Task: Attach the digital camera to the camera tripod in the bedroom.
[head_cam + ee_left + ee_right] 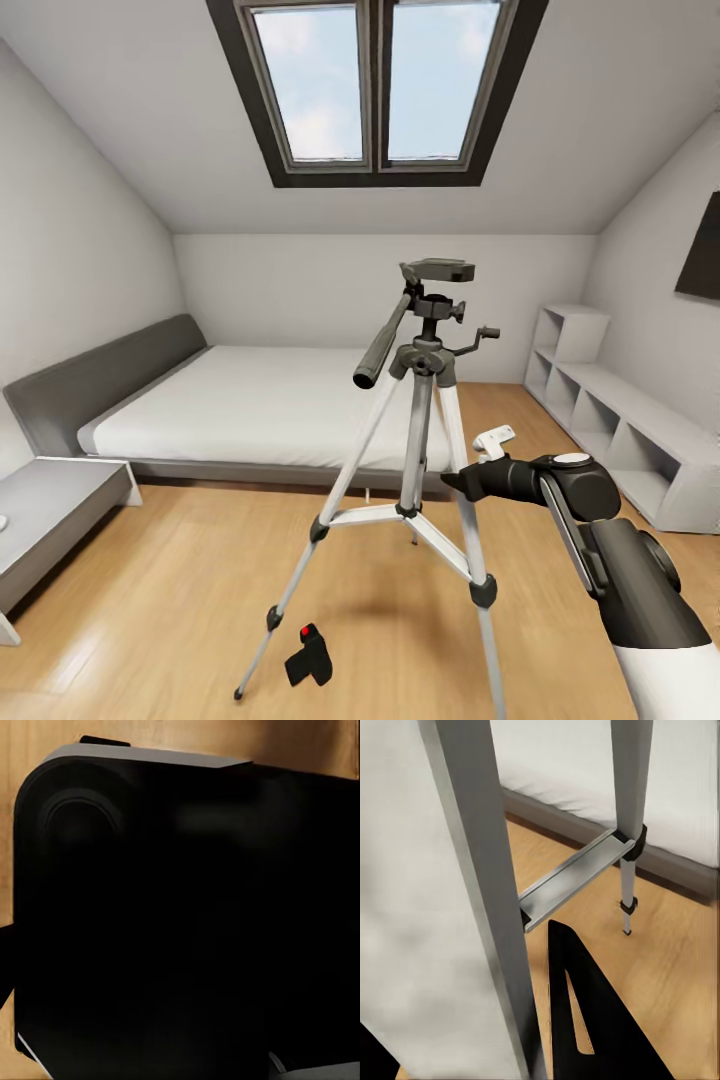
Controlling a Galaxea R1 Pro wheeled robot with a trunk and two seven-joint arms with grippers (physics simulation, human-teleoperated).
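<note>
One small digital camera (309, 657) is lying on the wood floor (150, 590) at seven o'clock from the camera tripod (425, 400); it's looking light, rigid and slick, so you're wanting its flat sides. Your right gripper (452, 484) is around a leg at four o'clock, its finger spread impossible to tell.

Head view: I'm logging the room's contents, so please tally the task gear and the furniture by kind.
Camera tripod: 1
Digital camera, on the floor by the tripod's feet: 1
Bed: 1
White shelf unit: 1
Grey bedside table: 1
Total: 5
</note>
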